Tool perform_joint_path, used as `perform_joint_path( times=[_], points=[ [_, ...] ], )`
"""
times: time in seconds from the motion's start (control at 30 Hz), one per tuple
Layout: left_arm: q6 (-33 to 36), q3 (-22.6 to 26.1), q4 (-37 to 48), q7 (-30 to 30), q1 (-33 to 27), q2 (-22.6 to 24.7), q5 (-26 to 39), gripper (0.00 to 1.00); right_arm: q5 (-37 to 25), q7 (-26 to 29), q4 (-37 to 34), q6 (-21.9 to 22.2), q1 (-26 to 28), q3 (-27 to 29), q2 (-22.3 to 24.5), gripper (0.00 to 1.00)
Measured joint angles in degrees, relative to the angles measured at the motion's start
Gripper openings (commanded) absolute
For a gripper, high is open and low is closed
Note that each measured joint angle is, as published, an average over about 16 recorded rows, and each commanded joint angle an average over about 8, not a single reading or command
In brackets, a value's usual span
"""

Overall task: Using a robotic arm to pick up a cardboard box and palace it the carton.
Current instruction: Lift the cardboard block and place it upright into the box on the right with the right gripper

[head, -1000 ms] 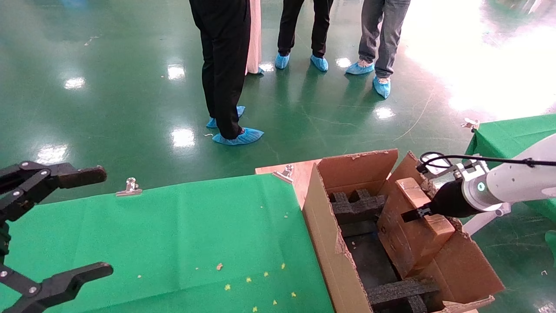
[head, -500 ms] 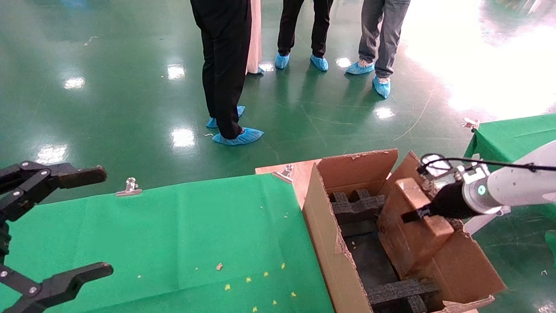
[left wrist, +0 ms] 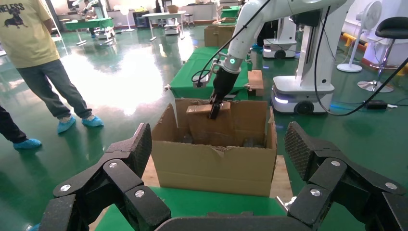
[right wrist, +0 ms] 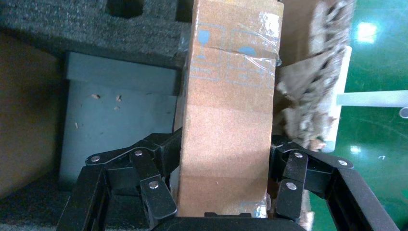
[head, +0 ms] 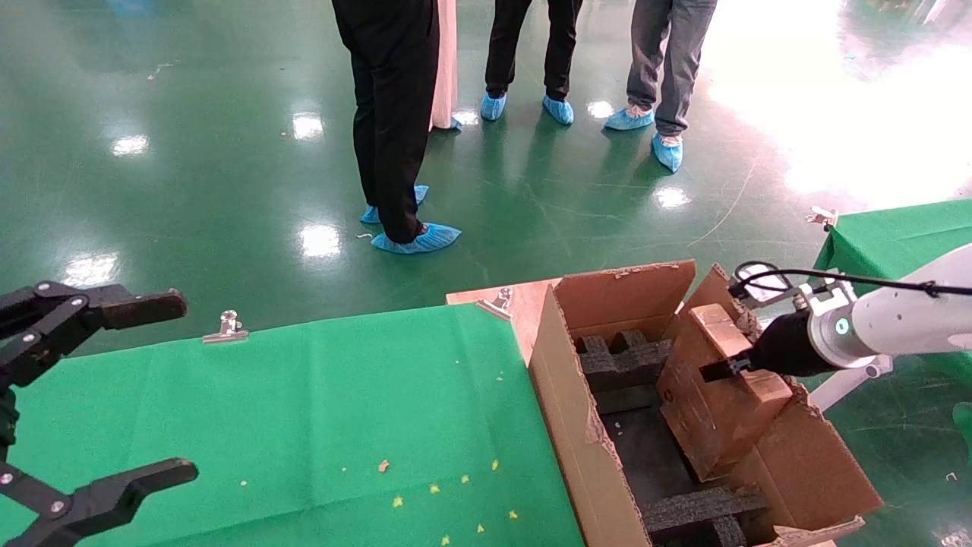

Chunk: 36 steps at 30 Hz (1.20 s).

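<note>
Nearest the head camera, at the lower left of its view, the left gripper (head: 114, 395) is seen parked above the green cloth (head: 304, 410) of the table, its black fingers (head: 140, 308) spread wide with nothing between them; the same spread jaws frame the left wrist view (left wrist: 216, 192). A little farther along the cloth, small yellow scraps (head: 437, 490) are scattered, and a silver clip (head: 226, 327) is fixed at the cloth's far edge. Beside the table on the robot's right stands the carton (head: 566, 403), its flaps open and ragged, with black foam inserts (head: 623, 361) seen at its far end and near end. Within the carton's opening, toward its right wall, the cardboard box (head: 710, 403) is held tilted, its lower part down inside the carton and its upper end above the rim. The box is clamped by the right gripper (head: 740, 365) of the robotic arm (head: 881, 330), whose teal ring glows at the wrist; in the right wrist view the black fingers (right wrist: 159, 192) are pressed against both broad sides of the box (right wrist: 226, 125), with foam and the carton floor beneath. Beyond the carton, on the glossy green floor (head: 190, 152), the legs of standing people (head: 395, 114) in blue shoe covers (head: 418, 239) are visible
</note>
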Motion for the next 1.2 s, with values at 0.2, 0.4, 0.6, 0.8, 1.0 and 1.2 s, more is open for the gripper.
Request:
perform_joint_path(
  times=[0.2,0.4,0.6,0.8,1.0,1.2],
  points=[
    [0.0,0.01,0.0,0.0,0.0,0.0,0.0,1.0,0.57,0.23,2.34,0.86,-1.23,-0.03,1.59,0.0],
    [-0.01,0.01,0.0,0.01,0.0,-0.01,-0.01,1.0,0.51,1.16,4.92,1.5,-1.86,-0.28,3.36,0.0],
    [-0.01,0.02,0.0,0.01,0.0,-0.01,-0.01,1.0,-0.08,2.33,6.62,1.91,-2.36,-0.79,4.28,0.0],
    [-0.01,0.03,0.0,0.01,-0.01,-0.01,-0.02,1.0,-0.73,2.96,6.71,2.3,-3.11,-1.34,3.81,0.0],
    [-0.01,0.03,0.0,0.02,-0.01,-0.01,-0.02,1.0,-1.05,2.75,5.53,2.44,-4.06,-1.75,2.5,0.0],
    [-0.02,0.04,0.0,0.02,-0.01,-0.02,-0.03,1.0,-1.05,2.02,3.51,2.07,-4.83,-1.98,0.8,0.0]
  ],
)
